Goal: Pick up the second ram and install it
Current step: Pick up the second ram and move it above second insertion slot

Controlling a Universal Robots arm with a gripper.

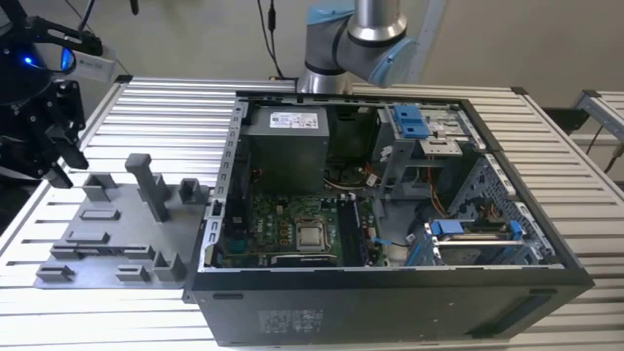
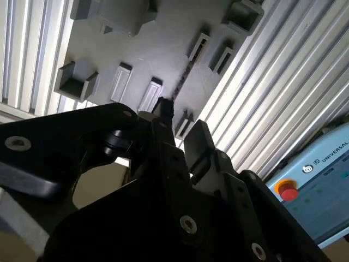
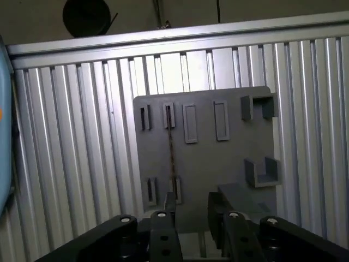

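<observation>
The second ram [image 3: 170,153] stands on its edge in the slots of the grey holder tray [image 3: 229,158] and looks like a thin dark line. It shows the same way in the second wrist view as the ram [image 2: 188,71] on the tray [image 2: 158,49]. My gripper [image 3: 192,212] hovers above the tray's near end. It is open, with nothing between its black fingers [image 3: 170,210]. One finger lines up with the ram's end and is apart from it. In the exterior view the gripper [image 1: 57,157] hangs over the tray [image 1: 107,241] at the far left.
An open computer case [image 1: 390,292] lies on the ribbed metal table [image 1: 166,110], to the tray's right in the exterior view, with its motherboard [image 1: 283,230] exposed. The arm's base [image 1: 356,36] stands behind the case. A control box with a red button [image 2: 286,191] sits beside the table.
</observation>
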